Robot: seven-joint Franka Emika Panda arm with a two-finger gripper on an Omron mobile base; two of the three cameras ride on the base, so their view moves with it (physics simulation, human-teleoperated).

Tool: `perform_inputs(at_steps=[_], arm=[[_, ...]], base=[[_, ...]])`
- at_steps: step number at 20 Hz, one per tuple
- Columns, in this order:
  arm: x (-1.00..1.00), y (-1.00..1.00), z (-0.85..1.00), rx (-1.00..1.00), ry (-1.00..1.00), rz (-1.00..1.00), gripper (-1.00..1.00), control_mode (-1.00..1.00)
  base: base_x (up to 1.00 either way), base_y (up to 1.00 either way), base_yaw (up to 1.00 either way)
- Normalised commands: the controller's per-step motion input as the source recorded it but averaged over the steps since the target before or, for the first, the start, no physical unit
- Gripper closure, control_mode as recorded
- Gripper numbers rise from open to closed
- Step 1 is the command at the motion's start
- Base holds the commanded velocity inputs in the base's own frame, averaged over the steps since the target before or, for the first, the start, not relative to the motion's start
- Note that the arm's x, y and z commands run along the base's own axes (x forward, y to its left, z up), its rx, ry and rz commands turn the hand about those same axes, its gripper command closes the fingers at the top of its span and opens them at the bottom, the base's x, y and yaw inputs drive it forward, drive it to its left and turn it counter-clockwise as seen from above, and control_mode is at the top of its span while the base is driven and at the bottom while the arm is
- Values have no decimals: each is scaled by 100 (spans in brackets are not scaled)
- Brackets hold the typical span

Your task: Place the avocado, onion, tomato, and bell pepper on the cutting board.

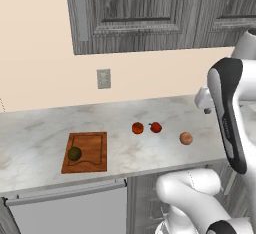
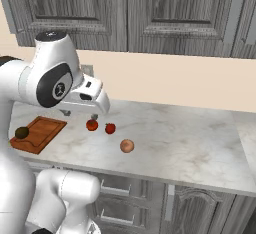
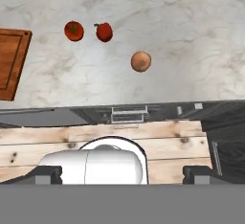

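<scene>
1. Right, the avocado (image 1: 74, 153) sits on the cutting board (image 1: 92, 148), at its near left corner. It is round, so a knock to the board could roll it off onto the desk (image 1: 40, 133).
2. Over to the onion (image 1: 186, 138), alone on the marble near the front edge, well apart from the board. A clumsy pinch on that smooth ball could squirt it forward and over the edge to the floor.
3. Meanwhile two reddish pieces sit just beside each other in the middle: the orange-red one (image 1: 137, 128) nearer the board, the red one (image 1: 155, 127) with a green stem to its right. I cannot tell for certain which is the tomato and which the bell pepper, and reaching for one risks nudging its neighbour.
4. Up high hangs the tool (image 2: 80, 113), jaws spread wide and holding nothing, above the desk and clear of all the produce.
5. Watch the descent: the hand view looks down from a good height, so any small misalignment could bring a finger down on top of a fruit instead of beside it.
</scene>
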Motion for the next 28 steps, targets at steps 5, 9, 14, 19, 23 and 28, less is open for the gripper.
perform_inputs(at_steps=[5,9,14,19,23,28], arm=[[41,0,-37,0,0,0,-100,-100],[31,-3,-32,0,0,-2,-100,-100],[28,-16,-33,0,0,-7,-100,-100],[33,-36,-30,0,0,0,-100,-100],[47,-21,-26,0,0,0,-100,-100],[36,-7,-18,0,0,0,-100,-100]], base=[[0,0,0],[0,0,0],[0,0,0],[0,0,0],[0,0,0],[0,0,0]])
